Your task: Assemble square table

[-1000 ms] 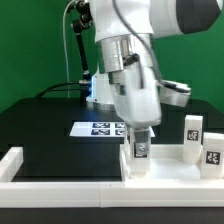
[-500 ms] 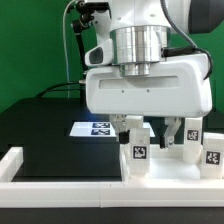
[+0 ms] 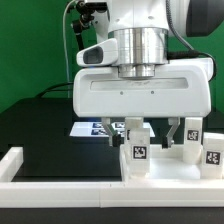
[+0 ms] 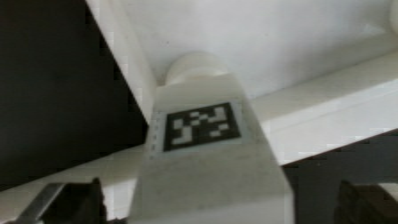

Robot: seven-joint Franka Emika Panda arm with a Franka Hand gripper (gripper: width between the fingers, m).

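The gripper (image 3: 148, 134) hangs low in the centre of the exterior view with its jaws spread wide and nothing clamped. One dark finger (image 3: 116, 133) stands to the exterior view's left of the upright leg (image 3: 138, 152), the other to its right. The leg sits directly below and between them, its long axis vertical and in line with the fingers, its tagged face toward the camera. In the wrist view the same leg (image 4: 210, 150) fills the middle of the frame, with a dark fingertip (image 4: 68, 200) in the lower left corner and another in the lower right, so the jaws straddle it without touching, as far as I can tell.

The leg appears to stand on the square panel (image 3: 160, 172), lower centre-right of the exterior view.

Counted: three legs visible, the other two (image 3: 192, 132) (image 3: 213, 152) at the right edge; one panel; one marker board (image 3: 95, 128) on the black tabletop (image 3: 40, 125).
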